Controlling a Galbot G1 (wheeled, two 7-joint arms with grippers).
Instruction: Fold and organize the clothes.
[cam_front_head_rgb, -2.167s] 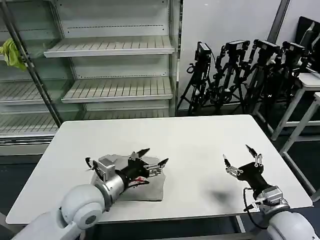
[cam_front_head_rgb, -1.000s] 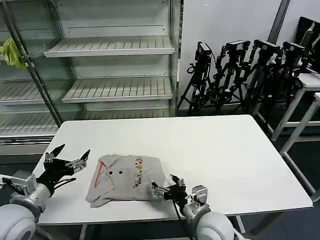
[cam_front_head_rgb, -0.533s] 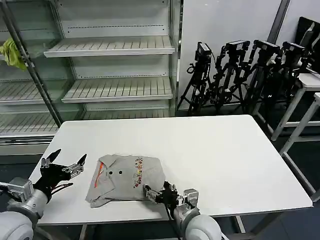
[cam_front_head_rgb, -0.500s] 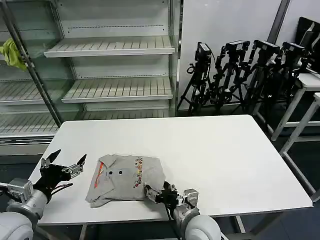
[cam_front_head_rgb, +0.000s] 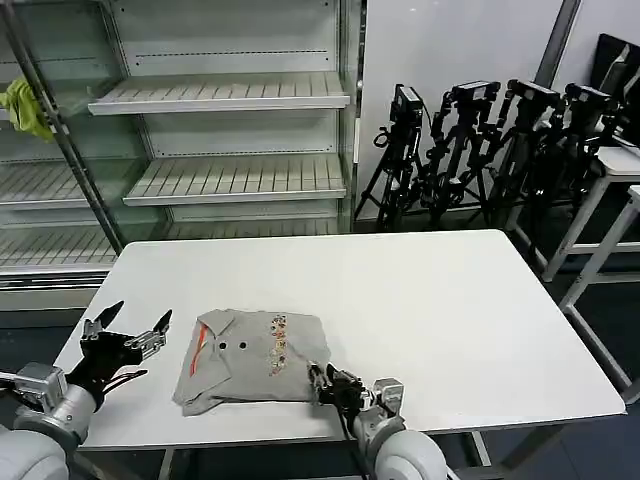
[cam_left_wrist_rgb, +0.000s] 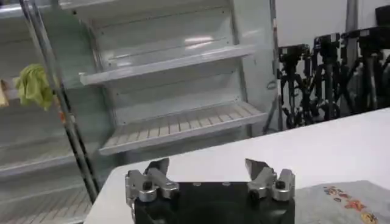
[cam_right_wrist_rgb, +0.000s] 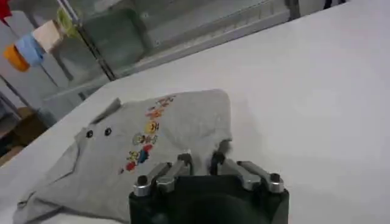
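Shirt (cam_front_head_rgb: 252, 360) edge sits right at your right end effector (cam_front_head_rgb: 328, 381), fingers nearly closed; left end effector (cam_front_head_rgb: 126, 333) waits wide open beside it.

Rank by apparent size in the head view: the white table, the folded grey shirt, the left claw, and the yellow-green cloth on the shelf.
1. White table, largest by far.
2. Folded grey shirt.
3. Left claw, open beside the shirt.
4. Yellow-green cloth, smallest-looking. It hangs much farther from the camera than the claw, so the order of these last two is unsure.
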